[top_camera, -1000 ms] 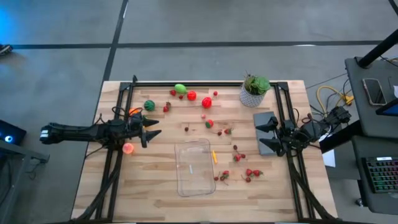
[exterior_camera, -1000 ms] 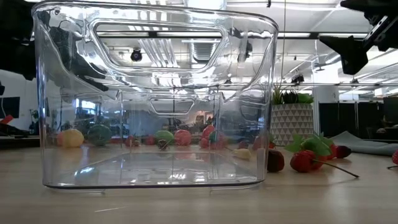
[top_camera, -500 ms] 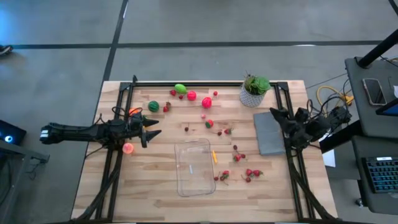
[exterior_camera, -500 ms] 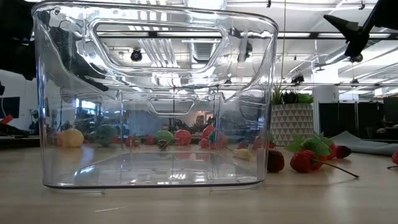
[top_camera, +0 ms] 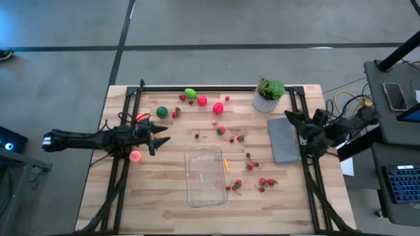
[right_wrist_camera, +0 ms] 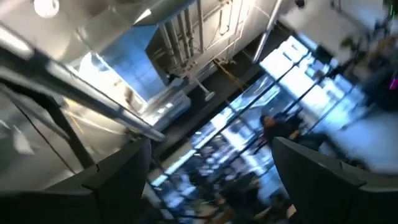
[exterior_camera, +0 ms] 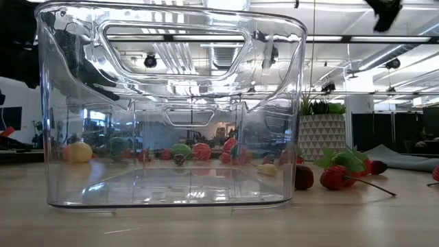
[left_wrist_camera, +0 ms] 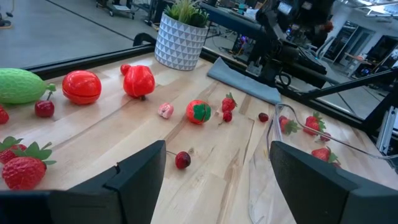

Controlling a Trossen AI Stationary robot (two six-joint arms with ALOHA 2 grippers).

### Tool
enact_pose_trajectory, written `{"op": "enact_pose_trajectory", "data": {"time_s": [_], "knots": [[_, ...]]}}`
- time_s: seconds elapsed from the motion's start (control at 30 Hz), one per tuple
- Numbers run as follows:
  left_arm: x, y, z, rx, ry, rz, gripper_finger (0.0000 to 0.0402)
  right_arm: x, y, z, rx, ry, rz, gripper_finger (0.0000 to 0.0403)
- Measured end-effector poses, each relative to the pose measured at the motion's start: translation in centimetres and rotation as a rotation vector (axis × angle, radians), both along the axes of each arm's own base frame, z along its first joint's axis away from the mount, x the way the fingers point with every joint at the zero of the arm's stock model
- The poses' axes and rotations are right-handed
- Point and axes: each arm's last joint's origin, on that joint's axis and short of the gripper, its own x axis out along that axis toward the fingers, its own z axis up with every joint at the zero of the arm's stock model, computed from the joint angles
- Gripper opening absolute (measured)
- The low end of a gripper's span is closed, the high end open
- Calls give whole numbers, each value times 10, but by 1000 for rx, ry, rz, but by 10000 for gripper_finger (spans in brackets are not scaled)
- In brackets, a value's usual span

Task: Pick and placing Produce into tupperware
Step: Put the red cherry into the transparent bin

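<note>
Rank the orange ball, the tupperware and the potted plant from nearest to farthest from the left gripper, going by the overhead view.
From the left gripper, open at the table's left side:
1. Orange ball, just beside the gripper, toward the front-left.
2. Tupperware, at the front centre.
3. Potted plant, at the back right.

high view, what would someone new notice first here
The clear tupperware sits empty at the table's near middle, with red, green and orange produce scattered behind it and to its right. A potted plant stands at the back right, by a grey slab.
</note>
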Motion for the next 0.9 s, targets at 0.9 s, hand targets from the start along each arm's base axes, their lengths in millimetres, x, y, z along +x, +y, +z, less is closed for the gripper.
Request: {"op": "enact_pose_trajectory", "data": {"time_s": [0.9], "knots": [[0,0,0,1,0,0,274,49,28,27,514,1452,-250,327]]}}
